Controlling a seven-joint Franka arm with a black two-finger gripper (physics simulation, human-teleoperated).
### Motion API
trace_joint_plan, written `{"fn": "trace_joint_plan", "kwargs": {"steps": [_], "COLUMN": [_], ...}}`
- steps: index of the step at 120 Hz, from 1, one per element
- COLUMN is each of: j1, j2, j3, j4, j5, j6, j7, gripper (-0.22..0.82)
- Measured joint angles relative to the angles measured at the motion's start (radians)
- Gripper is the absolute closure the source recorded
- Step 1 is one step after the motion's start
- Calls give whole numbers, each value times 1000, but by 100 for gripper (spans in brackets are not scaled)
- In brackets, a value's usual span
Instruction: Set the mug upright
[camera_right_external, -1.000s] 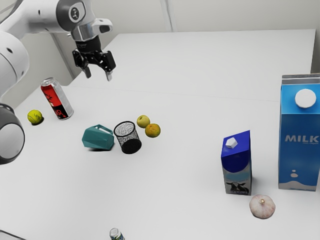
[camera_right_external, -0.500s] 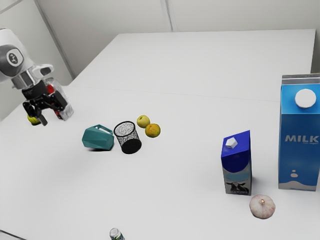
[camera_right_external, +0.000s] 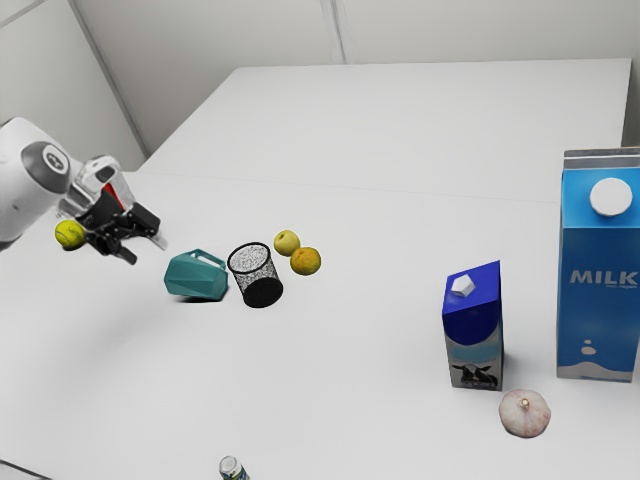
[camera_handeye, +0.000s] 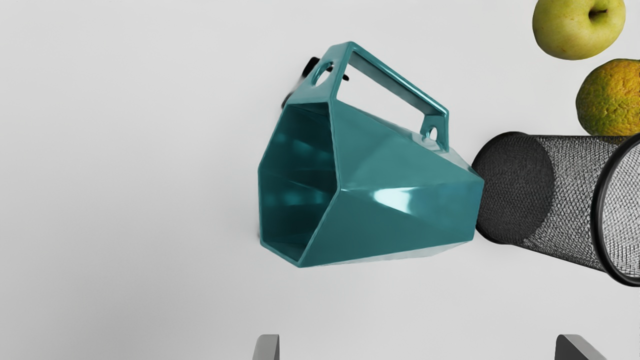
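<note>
A black tool (camera_right_external: 148, 252), fingers spread wide and holding nothing, closes in on a toppled teal mug (camera_right_external: 197, 277) after dropping from its high spot toward the far edge of the tabletop (camera_right_external: 400, 130) and swinging round by the edge at the exterior view's left. The mug has not shifted: it lies on its side, mouth toward that left edge, still to be set upright. The tool's approach from the mouth side appears to be lining up a grasp.

Bare tabletop borders the mouth and runs toward the far edge, leaving room to lift and turn. The tight side is the base, where a mesh cup (camera_right_external: 255, 275) stands close enough to be knocked; contact cannot be confirmed. An apple (camera_right_external: 286, 243) and an orange (camera_right_external: 305, 261) sit just past the cup, toward the far edge.
</note>
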Motion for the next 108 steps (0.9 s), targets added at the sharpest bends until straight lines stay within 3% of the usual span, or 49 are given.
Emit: {"fn": "trace_joint_plan", "kwargs": {"steps": [37, 78, 108], "j1": [87, 127, 127], "j2": [102, 246, 274], "j3": [-1, -2, -2], "j4": [51, 139, 133], "j5": [-216, -383, -469], "j6": [15, -70, -144], "j7": [215, 401, 490], "gripper": [0, 0, 0]}}
